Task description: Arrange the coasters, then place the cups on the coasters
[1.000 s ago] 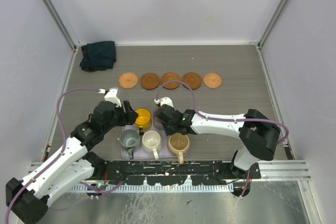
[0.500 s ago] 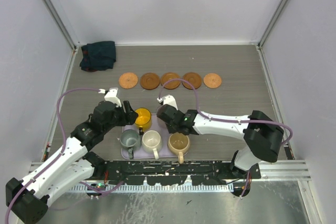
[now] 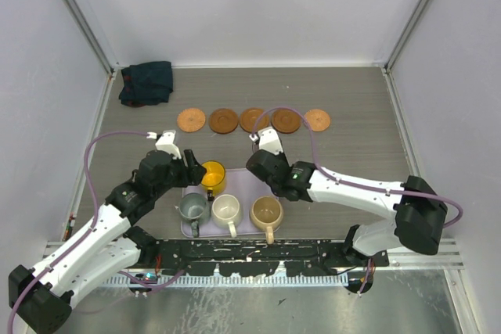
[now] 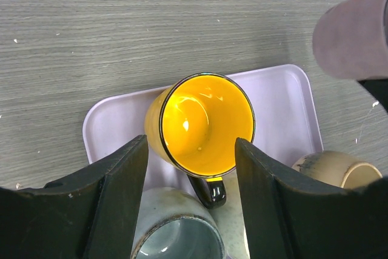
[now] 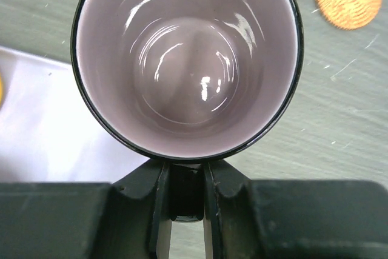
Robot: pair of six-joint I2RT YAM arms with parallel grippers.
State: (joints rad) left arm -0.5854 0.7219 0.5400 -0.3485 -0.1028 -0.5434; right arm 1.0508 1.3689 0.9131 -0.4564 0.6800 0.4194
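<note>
One tray (image 4: 109, 125) at the worktop's (image 3: 352, 99) six o'clock, four of five cups (image 3: 226, 210) on it; five coasters (image 3: 223, 120) toward twelve. Left tool (image 4: 191, 144) spread open above the yellow cup (image 4: 203, 122); right tool (image 5: 187, 180) clenches the purple cup's (image 5: 188, 59) handle at the tray's one o'clock.

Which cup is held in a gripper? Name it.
The mauve-purple cup, clamped by its handle in the right gripper. The yellow cup, grey-green cup, cream cup and tan cup sit on the lavender tray.
</note>
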